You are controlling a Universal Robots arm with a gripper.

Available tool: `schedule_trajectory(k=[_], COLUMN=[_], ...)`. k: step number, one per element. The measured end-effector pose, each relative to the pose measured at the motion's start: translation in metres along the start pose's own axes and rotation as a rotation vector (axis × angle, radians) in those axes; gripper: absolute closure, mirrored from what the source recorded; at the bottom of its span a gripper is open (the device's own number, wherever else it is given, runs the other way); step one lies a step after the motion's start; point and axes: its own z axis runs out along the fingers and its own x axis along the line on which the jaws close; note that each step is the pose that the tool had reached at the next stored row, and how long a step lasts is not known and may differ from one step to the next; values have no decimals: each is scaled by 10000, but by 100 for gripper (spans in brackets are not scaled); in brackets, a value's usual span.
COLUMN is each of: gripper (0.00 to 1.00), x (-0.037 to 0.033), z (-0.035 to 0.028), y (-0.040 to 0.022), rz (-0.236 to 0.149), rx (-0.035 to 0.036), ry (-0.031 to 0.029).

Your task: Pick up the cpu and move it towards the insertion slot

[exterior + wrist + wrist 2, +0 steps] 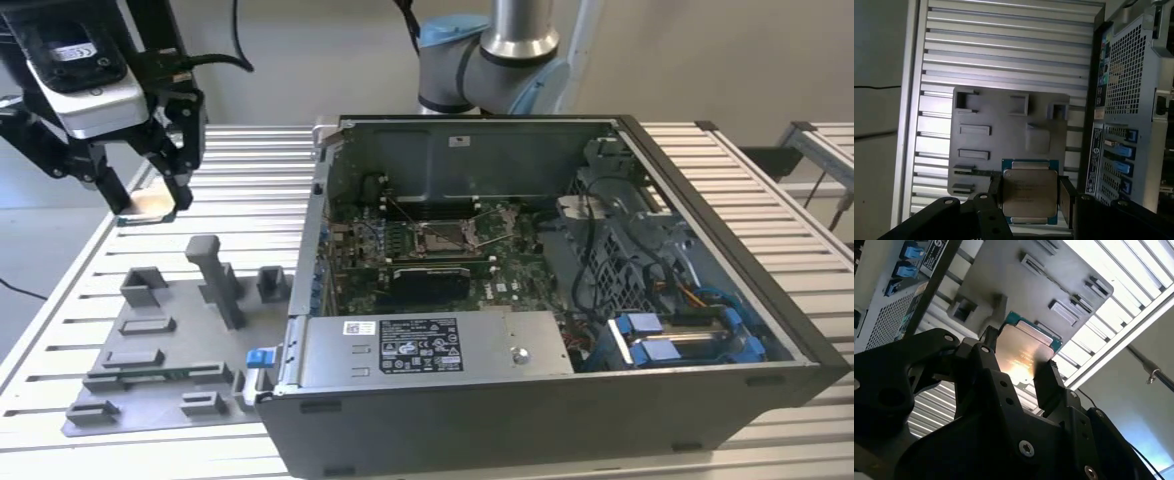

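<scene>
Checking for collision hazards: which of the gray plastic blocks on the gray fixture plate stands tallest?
The narrow gray upright post; it rises well above the rest, which are low blocks.

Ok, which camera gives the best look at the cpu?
The first wrist view: the cpu faces it squarely, nearly its whole top visible between the jaws gripping it. The second wrist view sees it tilted, glared and partly hidden; the exterior view shows a small pale square.

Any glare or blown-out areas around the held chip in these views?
Second wrist view: a warm glare spot on the cpu lid, table slats behind blown out. First wrist view: cpu evenly lit, no hotspot. Exterior view: the cpu in the gripper reads as a pale patch.
</scene>
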Motion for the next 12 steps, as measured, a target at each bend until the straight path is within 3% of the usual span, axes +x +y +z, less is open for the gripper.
schedule_trajectory(k=[12], gripper=[100], x=[-360], z=[2], y=[-29], rz=[0], rx=[-2], ry=[17])
